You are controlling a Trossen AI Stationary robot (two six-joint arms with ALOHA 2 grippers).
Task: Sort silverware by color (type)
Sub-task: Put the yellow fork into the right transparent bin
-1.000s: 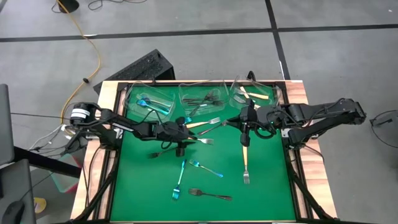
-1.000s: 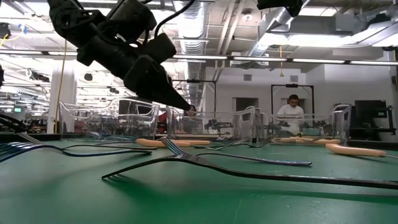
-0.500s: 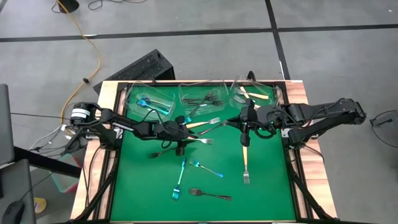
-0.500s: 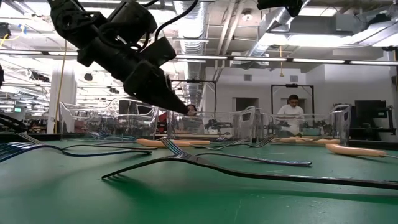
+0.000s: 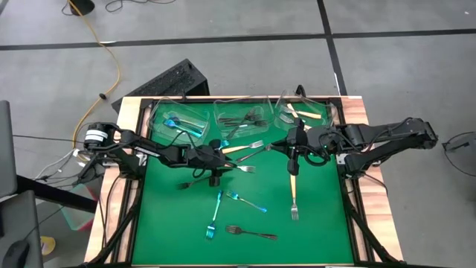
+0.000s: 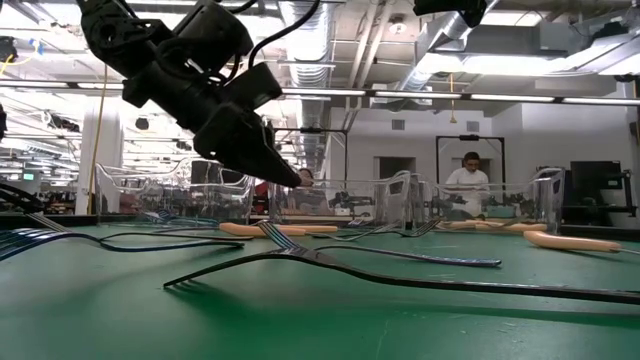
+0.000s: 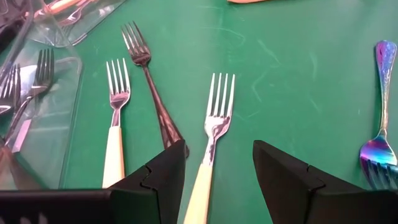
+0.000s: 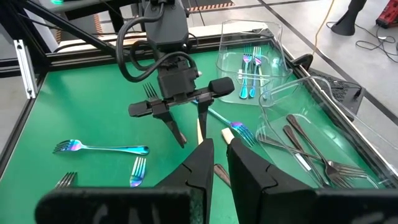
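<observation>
Hovering open-fingered over a cream-handled fork (image 7: pixel 210 146) mid-mat, left gripper (image 7: pixel 217 171) poised to descend and close; waiting right of centre, right gripper (image 8: pixel 217 163) nearly closed, empty.

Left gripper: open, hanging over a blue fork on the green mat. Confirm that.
Not quite: the left gripper is open over the green mat, but the left wrist view shows a cream-handled fork between its fingers, not a blue one.

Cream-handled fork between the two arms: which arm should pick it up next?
Left, most likely. The left gripper hangs open directly over that cream-handled fork, fingers either side of it. The right gripper is nearly shut and aimed elsewhere.
</observation>
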